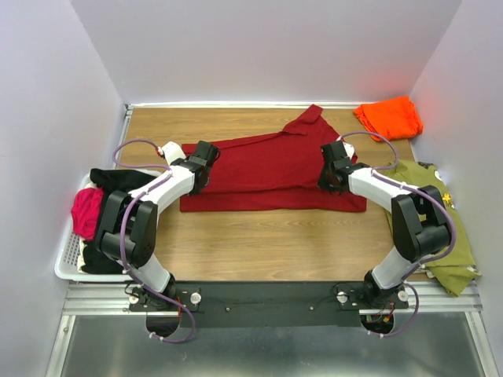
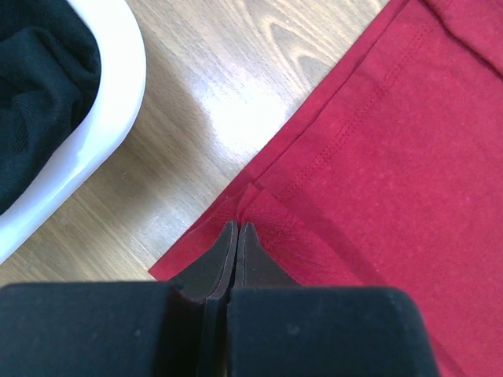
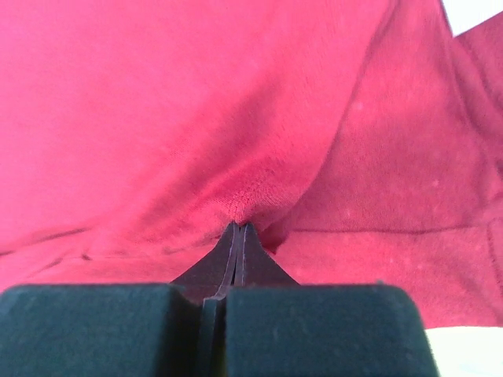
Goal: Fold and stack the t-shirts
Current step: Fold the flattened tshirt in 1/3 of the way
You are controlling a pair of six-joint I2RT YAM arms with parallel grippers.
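The dark red t-shirt (image 1: 267, 169) lies across the middle of the wooden table, its lower part doubled over and one sleeve pointing to the back. My left gripper (image 1: 206, 163) is at its left edge. In the left wrist view the gripper (image 2: 237, 229) is shut on a corner of the red cloth (image 2: 393, 157). My right gripper (image 1: 333, 166) is at the shirt's right side. In the right wrist view it (image 3: 239, 228) is shut on a bunched pinch of red cloth (image 3: 196, 102). The bright orange t-shirt (image 1: 389, 116) lies crumpled at the back right corner.
A white basket (image 1: 67, 263) at the left edge holds black and pink clothes; its rim (image 2: 110, 102) is close to my left gripper. An olive green garment (image 1: 440, 228) lies along the right edge under my right arm. White walls stand on three sides.
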